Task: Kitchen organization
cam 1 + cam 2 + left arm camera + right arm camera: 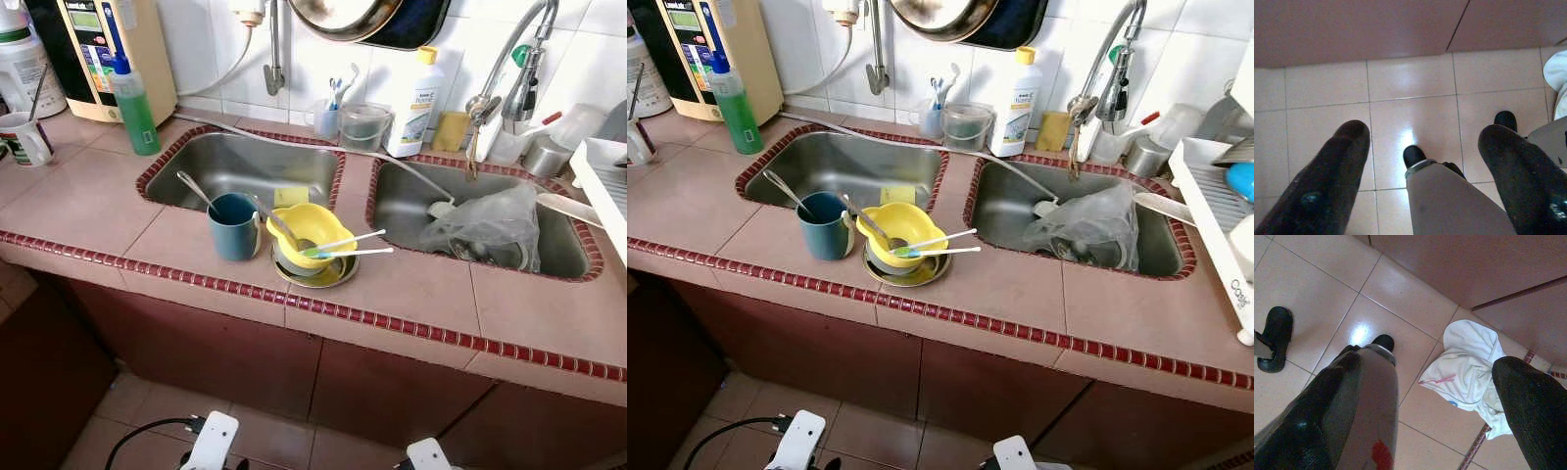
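On the pink tiled counter (88, 201) in front of the left steel sink stands a dark teal mug (234, 226) with a spoon in it. Beside it a yellow bowl (312, 233) sits on a stack of a smaller bowl and an olive plate (318, 274), with a spoon and two white-handled utensils (348, 245) across it. The right sink (558, 250) holds a crumpled clear plastic bag (487, 228). Both arms hang low by the cabinet. My left gripper (1420, 161) and right gripper (1440, 396) are open over the floor tiles, holding nothing.
A green soap bottle (135, 106), a water purifier (108, 49) and a white mug (24, 137) stand at the left. A white detergent bottle (412, 103), cups, a sponge and taps line the back wall. A white dish rack (1215, 215) is at the right. A white cloth (1469, 372) lies on the floor.
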Tool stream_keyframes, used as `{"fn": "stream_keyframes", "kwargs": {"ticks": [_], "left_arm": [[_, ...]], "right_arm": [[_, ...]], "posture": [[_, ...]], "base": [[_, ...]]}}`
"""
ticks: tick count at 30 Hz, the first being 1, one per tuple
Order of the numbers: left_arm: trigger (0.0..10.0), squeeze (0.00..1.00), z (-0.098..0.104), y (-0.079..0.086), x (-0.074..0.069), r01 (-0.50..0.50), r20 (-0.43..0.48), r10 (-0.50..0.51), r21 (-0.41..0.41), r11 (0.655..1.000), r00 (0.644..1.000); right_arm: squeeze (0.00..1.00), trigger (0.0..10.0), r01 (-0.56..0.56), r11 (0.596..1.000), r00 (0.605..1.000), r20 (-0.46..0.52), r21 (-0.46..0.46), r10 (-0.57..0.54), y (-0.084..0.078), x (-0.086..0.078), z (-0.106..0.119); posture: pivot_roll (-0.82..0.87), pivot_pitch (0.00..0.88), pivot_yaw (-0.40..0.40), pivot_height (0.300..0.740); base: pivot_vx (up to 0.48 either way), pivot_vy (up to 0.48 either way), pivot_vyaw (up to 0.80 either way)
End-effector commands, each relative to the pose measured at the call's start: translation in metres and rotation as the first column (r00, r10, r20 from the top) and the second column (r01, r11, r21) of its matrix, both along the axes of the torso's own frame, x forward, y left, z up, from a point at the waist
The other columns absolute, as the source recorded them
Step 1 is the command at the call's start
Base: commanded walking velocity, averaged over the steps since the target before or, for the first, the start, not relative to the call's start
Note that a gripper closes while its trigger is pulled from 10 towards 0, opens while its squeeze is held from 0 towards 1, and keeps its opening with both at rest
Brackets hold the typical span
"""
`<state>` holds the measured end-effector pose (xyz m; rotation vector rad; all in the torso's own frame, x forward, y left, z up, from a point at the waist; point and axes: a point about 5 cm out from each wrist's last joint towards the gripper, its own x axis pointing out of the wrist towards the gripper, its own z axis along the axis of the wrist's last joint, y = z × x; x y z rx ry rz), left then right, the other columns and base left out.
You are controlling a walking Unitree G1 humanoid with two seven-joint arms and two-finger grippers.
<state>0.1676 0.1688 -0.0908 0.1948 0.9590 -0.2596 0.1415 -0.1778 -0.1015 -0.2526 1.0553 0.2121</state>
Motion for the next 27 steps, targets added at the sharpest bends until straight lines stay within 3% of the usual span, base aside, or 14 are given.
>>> {"fn": "stream_keyframes", "kwargs": {"ticks": [1, 2, 3, 5, 6, 14, 15, 16, 17, 18, 19, 23, 27], "left_arm": [[10.0, 0.00, 0.002, -0.001, 0.004, -0.013, 0.014, 0.013, -0.018, 1.000, 1.000], [10.0, 0.00, 0.002, -0.001, 0.005, -0.018, 0.018, 0.018, -0.026, 1.000, 1.000], [10.0, 0.73, 0.003, -0.001, 0.006, -0.044, 0.026, 0.046, -0.057, 0.997, 0.999], [10.0, 0.73, 0.004, -0.001, 0.007, -0.060, 0.030, 0.062, -0.086, 0.995, 0.998], [10.0, 1.00, 0.004, -0.001, 0.007, -0.053, 0.037, 0.057, -0.086, 0.995, 0.998], [10.0, 1.00, 0.012, 0.006, 0.014, -0.068, 0.136, 0.085, -0.123, 0.990, 0.987], [10.0, 0.08, 0.016, 0.009, 0.019, -0.055, 0.177, 0.079, -0.135, 0.989, 0.981], [10.0, 0.08, 0.018, 0.010, 0.021, -0.048, 0.195, 0.074, -0.137, 0.989, 0.978], [10.0, 0.00, 0.021, 0.012, 0.024, -0.037, 0.227, 0.070, -0.146, 0.989, 0.971], [10.0, 0.00, 0.025, 0.015, 0.027, -0.026, 0.259, 0.066, -0.156, 0.987, 0.964], [10.0, 0.00, 0.028, 0.017, 0.030, -0.020, 0.284, 0.066, -0.163, 0.986, 0.956], [10.0, 0.00, 0.035, 0.021, 0.033, 0.017, 0.345, 0.047, -0.179, 0.984, 0.937], [10.0, 0.00, 0.044, 0.021, 0.034, 0.128, 0.426, -0.040, -0.181, 0.975, 0.904]], "right_arm": [[0.00, 10.0, -0.003, 1.000, 1.000, 0.008, 0.006, 0.003, -0.002, 0.001, 0.001], [0.00, 10.0, -0.002, 1.000, 1.000, 0.017, 0.011, 0.002, -0.002, 0.002, 0.001], [1.00, 10.0, 0.012, 0.999, 0.999, 0.035, 0.043, -0.013, -0.002, 0.004, 0.003], [1.00, 10.0, 0.018, 0.998, 0.999, 0.046, 0.058, -0.020, -0.003, 0.006, 0.004], [1.00, 10.0, 0.019, 0.999, 0.998, 0.055, 0.050, -0.022, -0.004, 0.007, 0.004], [1.00, 10.0, 0.041, 0.995, 0.981, 0.188, 0.090, -0.058, -0.011, 0.026, 0.016], [1.00, 10.0, 0.032, 0.992, 0.972, 0.228, 0.120, -0.059, -0.011, 0.031, 0.020], [1.00, 10.0, 0.027, 0.991, 0.967, 0.247, 0.134, -0.060, -0.011, 0.034, 0.022], [0.84, 10.0, 0.012, 0.985, 0.963, 0.263, 0.175, -0.058, -0.010, 0.036, 0.025], [0.84, 10.0, -0.007, 0.976, 0.960, 0.276, 0.218, -0.055, -0.008, 0.039, 0.027], [0.00, 10.0, -0.029, 0.961, 0.957, 0.287, 0.275, -0.053, -0.004, 0.040, 0.029], [0.00, 10.0, -0.127, 0.951, 0.939, 0.342, 0.281, 0.025, 0.003, 0.045, 0.034], [0.00, 10.0, -0.253, 0.909, 0.897, 0.433, 0.331, 0.092, 0.015, 0.052, 0.044]], "posture": [[0.09, 0.000, -0.053, 0.740], [0.09, 0.000, -0.050, 0.740], [0.08, 0.000, -0.048, 0.740], [0.08, 0.000, -0.048, 0.740], [0.08, 0.000, -0.045, 0.740], [0.08, 0.000, -0.040, 0.740], [0.08, 0.000, -0.040, 0.740], [0.08, 0.000, -0.040, 0.740], [0.08, 0.000, -0.041, 0.740], [0.08, 0.000, -0.041, 0.740], [0.09, 0.000, -0.041, 0.740], [0.09, 0.000, -0.044, 0.740], [0.10, 0.000, -0.043, 0.740]], "base": [[0.000, 0.000, 0.00], [0.000, 0.000, 0.00], [0.000, 0.000, 0.00], [0.000, 0.000, 0.00], [0.000, 0.000, 0.00], [0.000, 0.000, 0.00], [0.000, 0.000, 0.00], [0.000, 0.000, 0.00], [0.000, 0.000, 0.00], [0.000, 0.000, 0.00], [0.000, 0.000, 0.00], [0.000, 0.000, 0.00], [0.000, 0.000, 0.00]]}}
